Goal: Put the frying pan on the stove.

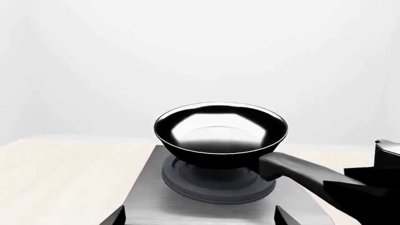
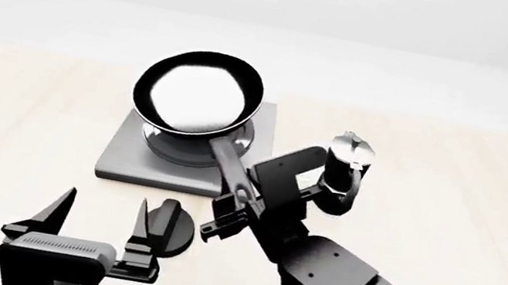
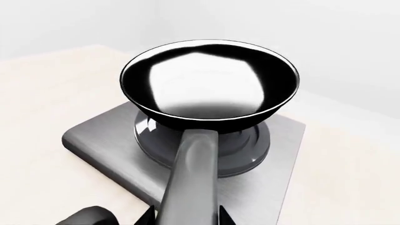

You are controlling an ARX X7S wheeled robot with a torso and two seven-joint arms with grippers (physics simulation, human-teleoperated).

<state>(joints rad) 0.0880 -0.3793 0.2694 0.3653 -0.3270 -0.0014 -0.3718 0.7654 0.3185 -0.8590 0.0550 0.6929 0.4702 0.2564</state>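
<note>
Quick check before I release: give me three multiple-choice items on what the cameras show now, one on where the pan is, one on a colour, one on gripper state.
1. Where is the frying pan?
A. over the burner of the stove
B. on the bare tabletop beside the moka pot
C. by the knob

2. What colour is the stove's plate?
A. white
B. grey
C. red

3. How do the two grippers stand?
A. both open
B. left gripper shut on the pan, right gripper open
C. left gripper open and empty, right gripper shut on the pan handle

Answers:
1 A, since all three views show the pan bowl above the dark ringed burner.
2 B, since the plate reads as brushed grey metal.
3 C, since the head view shows the left fingers spread with nothing between them, and the right fingers clamped on the handle.
</note>
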